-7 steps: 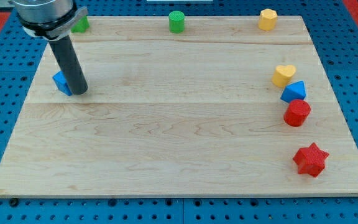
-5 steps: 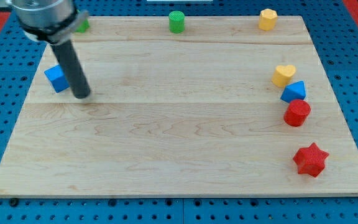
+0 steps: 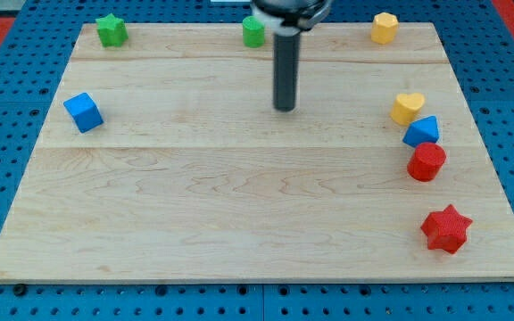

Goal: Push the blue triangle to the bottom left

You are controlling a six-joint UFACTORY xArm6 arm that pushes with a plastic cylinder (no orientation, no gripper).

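Note:
The blue triangle (image 3: 422, 132) lies near the board's right edge, between a yellow heart (image 3: 407, 108) above it and a red cylinder below it, touching or nearly touching both. My tip (image 3: 285, 108) rests on the board in the upper middle, well to the left of the blue triangle and apart from every block. A blue cube (image 3: 83, 112) sits near the left edge.
A green star (image 3: 110, 29) is at the top left, a green cylinder (image 3: 253, 32) at the top middle just behind the rod, a yellow hexagon (image 3: 384, 27) at the top right. A red star (image 3: 445, 229) lies at the lower right. The wooden board (image 3: 239, 214) sits on blue pegboard.
My tip has left the blue cube's right side and swept far to the right, to the upper middle of the board. The blue cube had been nudged slightly left and now lies alone.

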